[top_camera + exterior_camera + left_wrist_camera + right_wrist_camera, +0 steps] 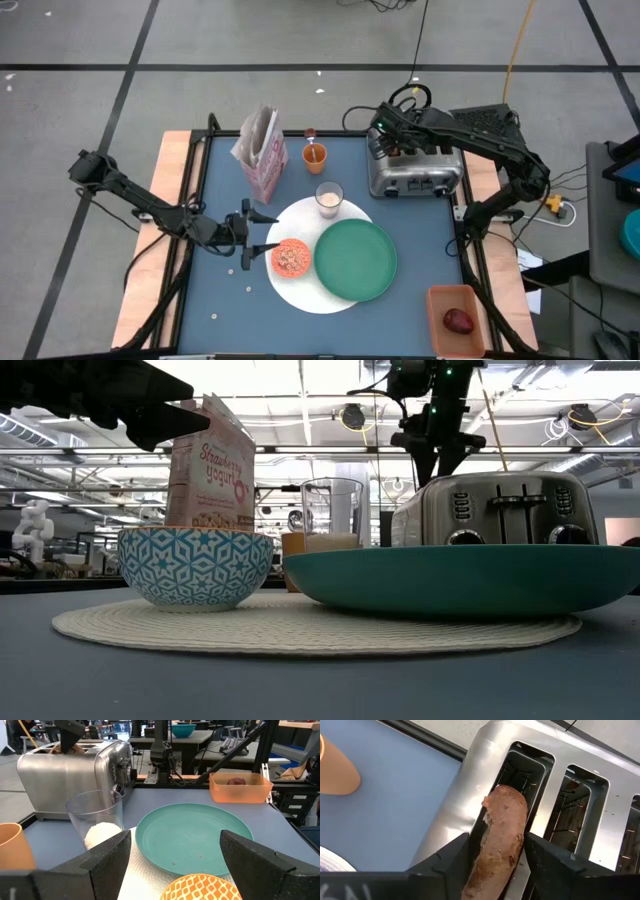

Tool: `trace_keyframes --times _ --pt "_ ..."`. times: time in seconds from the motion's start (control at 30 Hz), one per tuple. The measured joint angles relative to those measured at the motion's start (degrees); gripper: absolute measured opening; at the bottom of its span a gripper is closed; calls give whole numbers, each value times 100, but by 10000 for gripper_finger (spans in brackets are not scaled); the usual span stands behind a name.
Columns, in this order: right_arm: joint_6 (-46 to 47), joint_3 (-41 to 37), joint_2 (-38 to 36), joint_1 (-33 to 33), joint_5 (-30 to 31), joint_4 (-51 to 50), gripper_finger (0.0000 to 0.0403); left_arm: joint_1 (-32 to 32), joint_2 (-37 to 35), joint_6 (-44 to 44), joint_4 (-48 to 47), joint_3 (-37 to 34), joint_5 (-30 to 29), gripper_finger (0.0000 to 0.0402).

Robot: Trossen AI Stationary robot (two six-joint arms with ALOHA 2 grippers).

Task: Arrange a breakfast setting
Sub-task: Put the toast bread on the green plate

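A brown bagel half (502, 835) stands on edge in an end slot of the silver toaster (415, 172), its top sticking out. My right gripper (497, 855) is above that slot, closing on the bagel. My left gripper (250, 232) hovers open and level just left of the orange-patterned bowl (291, 258). The bowl and the green plate (355, 260) rest on the large white placemat (300, 295). A milk glass (329, 197), an orange cup (315, 155) and a pink cereal box (262, 150) stand behind them. My right gripper is about to pinch the bagel's two flat faces (490, 845) between its two fingers, on the part that sticks out of the slot. The fingers come slanting down from above. The bagel stands upright with its lower part still inside the toaster slot.
An orange bin (455, 318) at the near right corner holds a dark-red fruit (459, 321). A few small crumbs (250, 290) lie on the blue table left of the white placemat. The toaster's other slots (575, 815) show nothing sticking out.
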Motion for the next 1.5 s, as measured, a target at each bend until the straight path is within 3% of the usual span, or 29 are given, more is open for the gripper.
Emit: trace_keyframes --times 0.17,0.6,1.0,1.5 --pt "0 4 19 0 15 22 168 -2 0 2 -7 0 0 308" --pt "-22 3 21 -4 49 5 77 -2 0 -4 -47 0 2 308" --pt "-63 -9 -126 -3 22 30 74 -2 0 -17 -46 0 2 308" --pt "-64 -9 -1274 -4 11 229 73 -2 0 -13 -48 2 2 308"
